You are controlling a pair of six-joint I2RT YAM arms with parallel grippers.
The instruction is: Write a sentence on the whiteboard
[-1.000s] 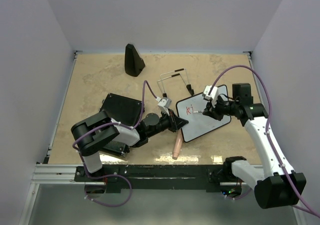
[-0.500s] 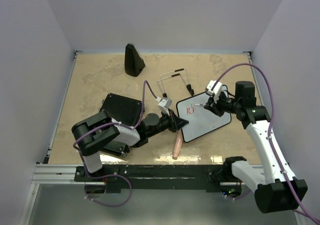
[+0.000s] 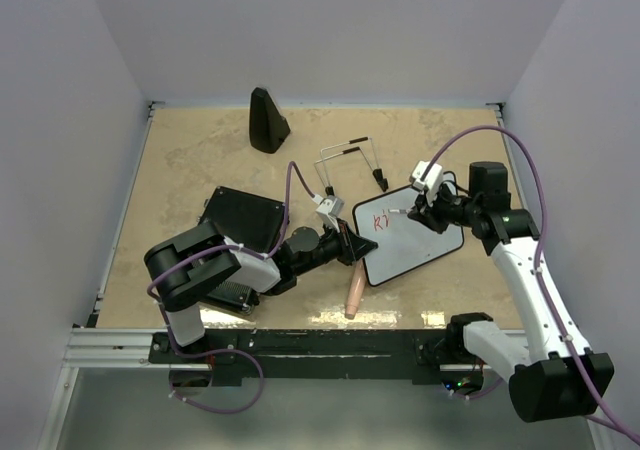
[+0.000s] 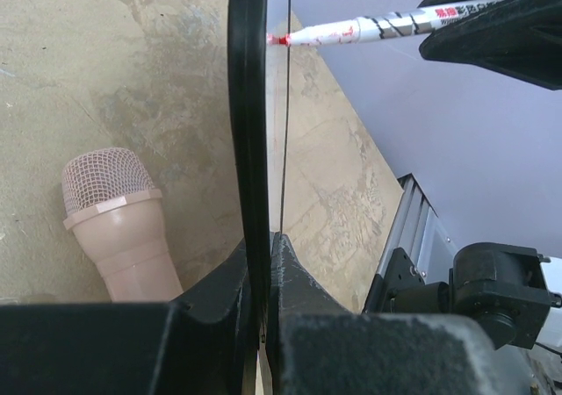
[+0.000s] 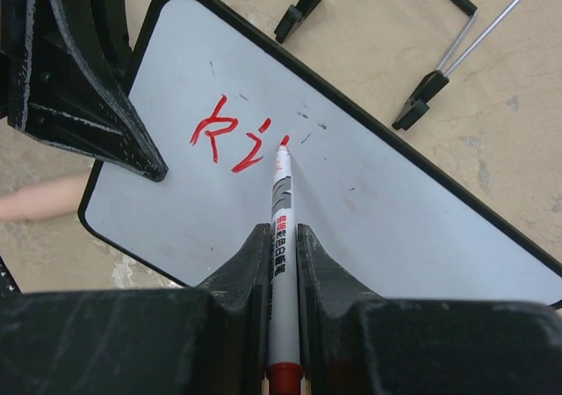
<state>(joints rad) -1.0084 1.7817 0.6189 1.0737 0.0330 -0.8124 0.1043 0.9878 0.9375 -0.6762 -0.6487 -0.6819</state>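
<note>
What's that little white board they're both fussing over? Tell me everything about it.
The whiteboard is a small white rectangle with rounded corners and a thin black frame, toward the right of the tan table. Red strokes like "Ri" mark one end. The left claw pinches its edge; a marker in the right claw touches its face.

- We see the whiteboard (image 4: 248,105) edge-on, its black frame pinched between the fingers of our left gripper (image 4: 262,247).
- A marker (image 4: 386,28) touches its red tip to the whiteboard's face.
- A pink microphone (image 4: 118,215) lies left of the whiteboard.
</note>
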